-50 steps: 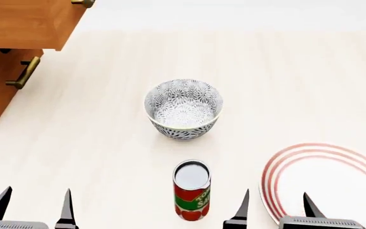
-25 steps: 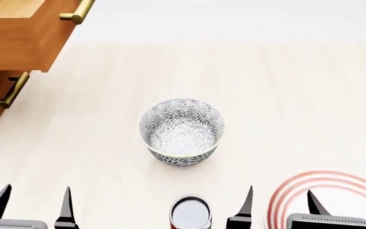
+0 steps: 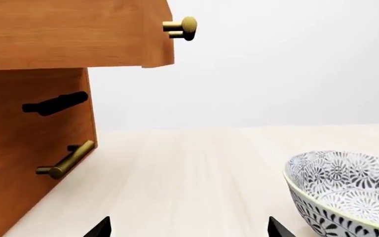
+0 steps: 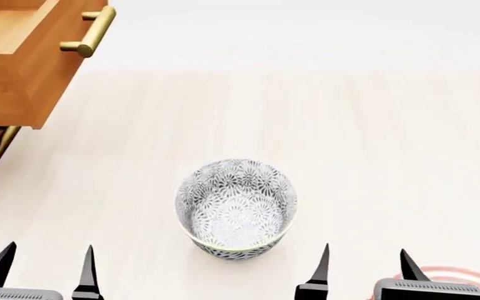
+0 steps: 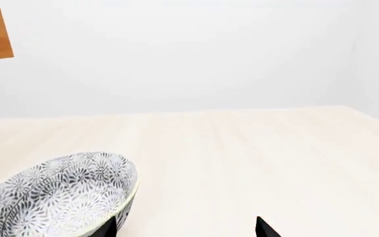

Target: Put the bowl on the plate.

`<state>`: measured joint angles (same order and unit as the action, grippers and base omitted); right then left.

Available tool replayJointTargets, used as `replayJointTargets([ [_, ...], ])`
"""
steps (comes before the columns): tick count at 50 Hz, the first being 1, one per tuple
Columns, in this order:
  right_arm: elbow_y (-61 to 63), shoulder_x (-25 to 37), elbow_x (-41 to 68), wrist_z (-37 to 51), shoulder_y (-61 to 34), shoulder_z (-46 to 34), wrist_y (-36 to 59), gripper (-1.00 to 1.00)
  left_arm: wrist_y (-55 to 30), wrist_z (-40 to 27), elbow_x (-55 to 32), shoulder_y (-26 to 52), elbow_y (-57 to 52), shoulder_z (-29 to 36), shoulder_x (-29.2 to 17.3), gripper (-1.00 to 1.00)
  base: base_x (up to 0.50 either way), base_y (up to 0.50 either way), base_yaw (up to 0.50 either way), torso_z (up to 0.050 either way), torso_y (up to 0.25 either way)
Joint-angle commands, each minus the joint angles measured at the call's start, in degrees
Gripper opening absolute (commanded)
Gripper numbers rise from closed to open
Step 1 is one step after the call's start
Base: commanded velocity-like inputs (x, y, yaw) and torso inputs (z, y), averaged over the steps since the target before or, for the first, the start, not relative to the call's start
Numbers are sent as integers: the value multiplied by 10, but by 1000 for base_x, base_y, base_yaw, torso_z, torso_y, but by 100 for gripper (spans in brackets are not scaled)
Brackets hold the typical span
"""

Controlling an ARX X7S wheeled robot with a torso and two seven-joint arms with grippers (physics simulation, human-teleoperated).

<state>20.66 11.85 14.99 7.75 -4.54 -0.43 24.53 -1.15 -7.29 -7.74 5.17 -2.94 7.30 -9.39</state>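
- One bowl stands upright on the pale worktop, near the lower middle of the head view, between the two grippers and touched by neither.
- One plate, only a sliver of red-ringed rim showing at the head view's lower right corner, behind the right gripper.
- One wooden cabinet at the far left, a drawer pulled out; two brass handles show in the head view.
- Two grippers, left gripper and right one, low at the near edge, both pointing forward, fingers spread apart and empty.
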Motion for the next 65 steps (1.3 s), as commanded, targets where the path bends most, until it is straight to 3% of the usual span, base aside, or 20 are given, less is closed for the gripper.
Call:
replayJointTargets([
  [1, 0, 3, 4, 3, -1, -3, 1, 100, -1, -4, -4, 0, -2, 4, -4, 100, 238, 0, 0, 0, 0],
  [18, -6, 7, 9, 5, 0, -6, -3, 100, 2, -9, -6, 2, 1, 11, -8, 100, 234, 0, 0, 0, 0],
  [19, 80, 39, 24, 25, -85, -41, 83, 100, -4, -12, -7, -4, -11, 8, -12, 100, 0, 0, 0, 0, 0],
  [21, 92, 40, 27, 27, -111, -42, 211, 100, -4, -13, -7, -4, -10, 10, -12, 100, 0, 0, 0, 0, 0],
  [37, 96, 48, 39, 19, -146, -61, 249, 100, -9, -19, -11, -5, -19, 14, -17, 100, 0, 0, 0, 0, 0],
  [54, 144, 69, 123, -23, -276, -81, 432, 100, -5, -26, -13, -2, -16, 16, -22, 100, 0, 0, 0, 0, 0],
  [65, 122, 74, 147, -50, -348, -121, 493, 100, -6, -30, -12, 0, -13, 22, -23, 100, 0, 0, 0, 0, 0],
])
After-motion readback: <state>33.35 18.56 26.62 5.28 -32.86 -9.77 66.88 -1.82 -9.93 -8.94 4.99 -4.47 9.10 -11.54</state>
